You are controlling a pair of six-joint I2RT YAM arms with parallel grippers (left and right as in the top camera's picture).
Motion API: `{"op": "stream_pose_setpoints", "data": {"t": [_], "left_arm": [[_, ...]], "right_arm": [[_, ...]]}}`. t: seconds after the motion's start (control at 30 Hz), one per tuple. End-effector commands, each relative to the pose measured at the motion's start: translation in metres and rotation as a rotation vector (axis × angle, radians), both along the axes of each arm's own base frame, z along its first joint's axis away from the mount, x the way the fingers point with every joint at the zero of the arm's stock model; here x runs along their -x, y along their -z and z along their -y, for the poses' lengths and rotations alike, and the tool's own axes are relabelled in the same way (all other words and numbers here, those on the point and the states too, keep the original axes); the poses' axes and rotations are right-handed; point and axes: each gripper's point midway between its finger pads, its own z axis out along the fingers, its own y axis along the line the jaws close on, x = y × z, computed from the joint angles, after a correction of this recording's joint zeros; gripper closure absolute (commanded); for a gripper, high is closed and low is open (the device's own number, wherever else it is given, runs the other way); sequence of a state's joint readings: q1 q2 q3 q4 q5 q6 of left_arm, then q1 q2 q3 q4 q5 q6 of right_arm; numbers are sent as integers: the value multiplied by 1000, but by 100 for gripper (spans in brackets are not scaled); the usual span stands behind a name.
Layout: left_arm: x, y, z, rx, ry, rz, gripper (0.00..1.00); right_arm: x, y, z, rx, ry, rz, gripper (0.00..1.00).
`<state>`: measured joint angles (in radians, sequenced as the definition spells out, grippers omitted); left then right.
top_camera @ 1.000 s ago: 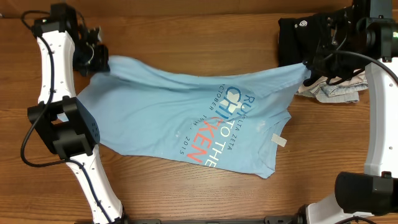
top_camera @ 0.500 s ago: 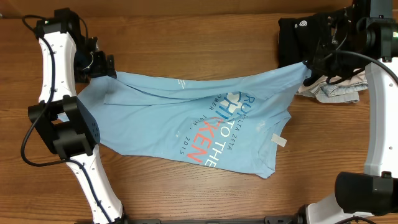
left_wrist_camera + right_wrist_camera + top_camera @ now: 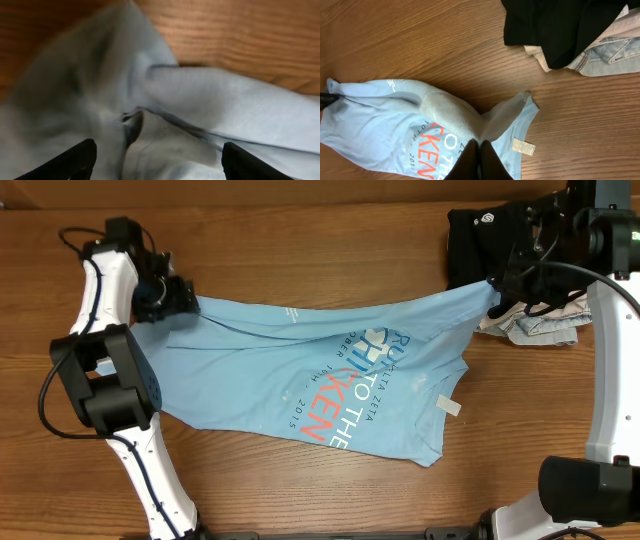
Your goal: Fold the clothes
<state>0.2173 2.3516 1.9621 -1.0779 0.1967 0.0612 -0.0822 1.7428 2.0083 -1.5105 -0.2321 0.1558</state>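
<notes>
Now the blue T-shirt [image 3: 320, 390] has been let go by the left gripper [image 3: 178, 298], whose fingers are spread wide over it (near the table's [image 3: 300, 500] far left corner). Its other end is pinched by the right gripper [image 3: 497, 298], so one fold seems laid down

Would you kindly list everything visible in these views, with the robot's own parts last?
T-shirt: one, light blue, lettered, spread mid-table.
black garment: one, black, far right corner.
folded garments: small pile, beige and grey-blue, beside the black one.
table: one, brown wood, beneath everything.
left arm: one, white and black, left side; jaws open at shirt's left end.
right arm: one, white and black, right side; jaws shut on shirt's right corner.
</notes>
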Motion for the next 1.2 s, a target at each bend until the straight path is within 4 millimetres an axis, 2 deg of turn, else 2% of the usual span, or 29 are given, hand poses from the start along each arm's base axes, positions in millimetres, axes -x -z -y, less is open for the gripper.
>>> {"op": "stream_pose_setpoints", "data": {"t": [0.0,0.17,0.43,0.6,0.93,1.17], "left_arm": [[2,5,17,40,28,4,19],[-6,6,20,35,29,34,25],[-16,5,28,33,16,64,26],[-15,1,28,35,12,58,27],[-28,-11,25,26,13,107,26],[-34,-14,25,23,15,128,31]], "right_arm": [[0,-5,-2,1,-13,22,96],[0,-5,-2,1,-13,22,96],[0,-6,-2,1,-13,23,96],[-1,-5,-1,9,-10,25,96],[-1,-6,-1,9,-10,28,96],[-1,-5,0,11,-9,24,96]]}}
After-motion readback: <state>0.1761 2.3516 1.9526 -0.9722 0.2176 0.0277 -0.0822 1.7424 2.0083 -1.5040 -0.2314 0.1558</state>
